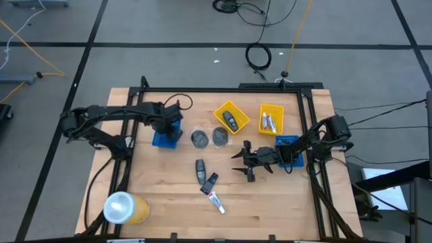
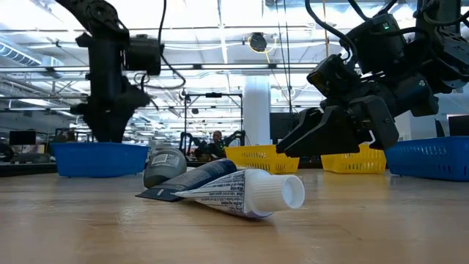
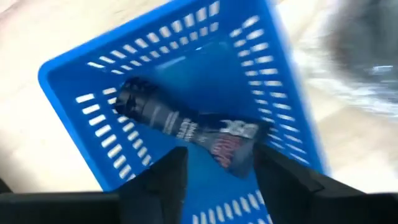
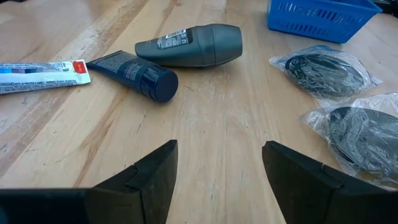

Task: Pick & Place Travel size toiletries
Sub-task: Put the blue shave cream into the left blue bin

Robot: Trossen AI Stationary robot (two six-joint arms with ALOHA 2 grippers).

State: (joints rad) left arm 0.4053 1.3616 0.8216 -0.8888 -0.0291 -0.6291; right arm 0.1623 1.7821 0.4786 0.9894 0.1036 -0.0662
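From above: left gripper (image 1: 170, 123) moving over the square blue plastic tray (image 1: 162, 140) at about 9 o'clock on the pale wooden table (image 1: 162, 196), fingers spread with nothing between them. Right gripper (image 1: 244, 160) low over bare wood near table centre, also spread wide and empty, with a second blue tray (image 1: 288, 143) just behind it at 3 o'clock. Two square yellow plastic trays at 12 to 1 o'clock, the nearer yellow tray (image 1: 227, 109) holding a dark bottle (image 1: 230, 121), the farther yellow tray (image 1: 271, 109) holding silvery-white tubes (image 1: 269, 123). Two flat grey discs in clear wrap (image 1: 210, 137) side by side just off centre; at 6 o'clock a dark grey oblong bottle (image 1: 200, 169), a navy squeeze tube (image 1: 209, 182) and a white toothpaste tube (image 1: 216, 200) lined up close together. Orange cup with a whitish top (image 1: 125, 208) off at 7 o'clock. Table level: toothpaste tube up front, cap pointing right, lying on the navy tube. Left wrist: a dark tube with a printed label (image 3: 186, 127) lying flat inside the blue tray, clear of the open fingers (image 3: 163, 182). Right wrist: wide-open fingers (image 4: 149, 177) above bare wood, bottle and tubes ahead, well apart from them.
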